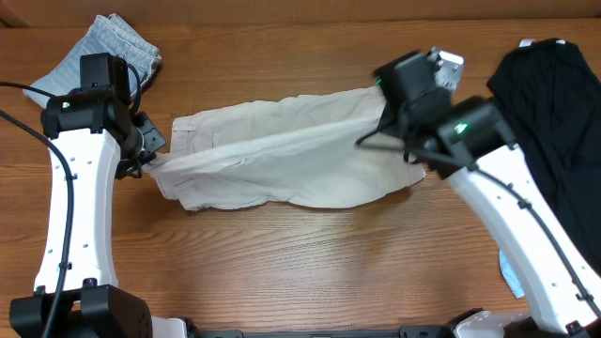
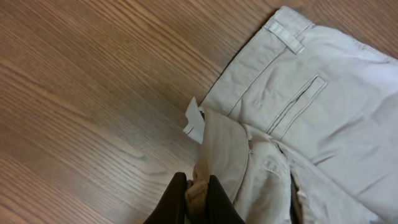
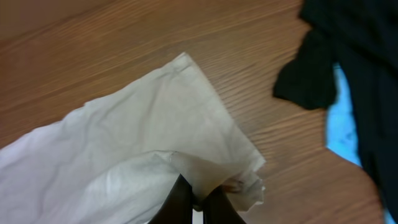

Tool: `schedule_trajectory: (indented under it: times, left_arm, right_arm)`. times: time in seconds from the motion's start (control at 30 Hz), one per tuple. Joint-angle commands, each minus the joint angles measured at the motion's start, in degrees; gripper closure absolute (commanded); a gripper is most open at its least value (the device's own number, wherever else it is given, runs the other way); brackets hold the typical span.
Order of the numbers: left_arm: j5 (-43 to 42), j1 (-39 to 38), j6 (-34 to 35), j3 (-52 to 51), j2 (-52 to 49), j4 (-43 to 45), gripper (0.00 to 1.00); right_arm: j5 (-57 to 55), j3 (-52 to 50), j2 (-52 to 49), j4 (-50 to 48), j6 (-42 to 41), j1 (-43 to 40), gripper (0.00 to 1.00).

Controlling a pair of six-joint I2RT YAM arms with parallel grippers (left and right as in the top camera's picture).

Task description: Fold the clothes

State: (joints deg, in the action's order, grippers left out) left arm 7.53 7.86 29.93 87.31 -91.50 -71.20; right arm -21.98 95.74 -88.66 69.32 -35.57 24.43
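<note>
A faded light-blue garment [image 1: 108, 47] is bunched at the far left of the wooden tabletop [image 1: 310, 272], partly hidden by the left arm [image 1: 80, 216]. The left gripper [image 2: 196, 194] is seen with its jaws clenched on the waistband end of the khaki shorts [image 1: 282, 160]. A small white tag [image 2: 193, 118] is poking out there, but any print on it can't be made out. The shorts are stretched across the middle, soft and creased, with one fold lifted. The right gripper [image 3: 195, 200] is clamped on their far edge. A black garment [image 1: 554, 113] is heaped at the right, cut off by the frame.
</note>
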Motion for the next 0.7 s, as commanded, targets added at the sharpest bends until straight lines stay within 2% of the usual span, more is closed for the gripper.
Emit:
schedule_trajectory:
  times: [0.0,0.13,0.33,0.67]
  left_arm:
    - [3.19,0.35,0.48,-0.7,0.48,1.03,0.96]
    - [3.15,0.35,0.5,-0.7,-0.59,2.67,0.96]
    - [3.13,0.35,0.52,-0.7,-4.81,8.24,0.96]
    - [2.1,0.31,0.5,-0.7,-13.75,28.61,0.96]
  right_arm:
    - [11.3,0.96,-0.35,-1.51,7.67,-6.62,0.96]
    - [17.33,0.9,-2.6,-1.33,8.0,-12.52,0.96]
    - [17.59,-0.39,-6.91,-2.71,7.98,-14.78,0.96]
    - [16.92,-1.66,-16.55,-17.29,7.98,-14.82,0.96]
